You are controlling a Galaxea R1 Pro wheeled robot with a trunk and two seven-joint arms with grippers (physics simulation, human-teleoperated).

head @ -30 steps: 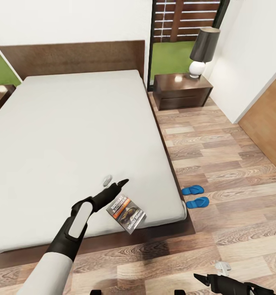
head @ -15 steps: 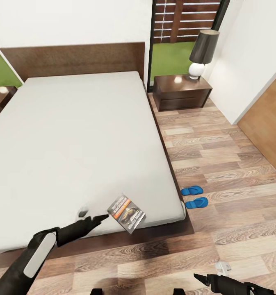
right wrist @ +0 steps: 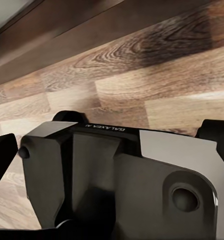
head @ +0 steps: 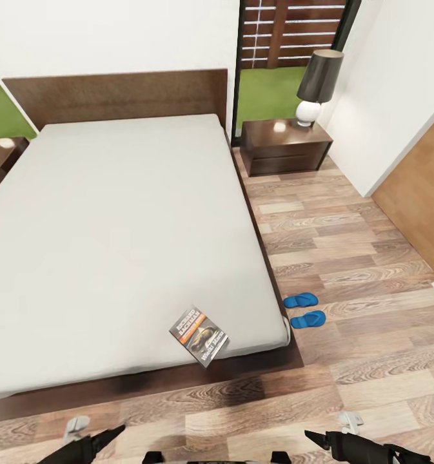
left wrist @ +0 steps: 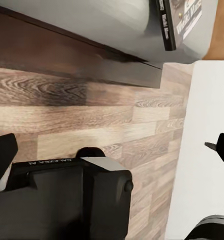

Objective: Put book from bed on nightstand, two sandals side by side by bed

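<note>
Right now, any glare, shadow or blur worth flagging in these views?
Head view: sharp, with a bright glare spot on the nightstand and a dark shadow on the floor under the bed foot. Left wrist view: the book cropped, its lettering blurred.

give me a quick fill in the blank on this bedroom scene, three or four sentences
1. The book lies near the foot corner of the ____.
2. The two sandals lie on the wood ____ beside the bed.
3. On the nightstand stands a ____ with a dark shade.
4. The colour of the sandals is ____.

Missing words: bed; floor; lamp; blue
</note>
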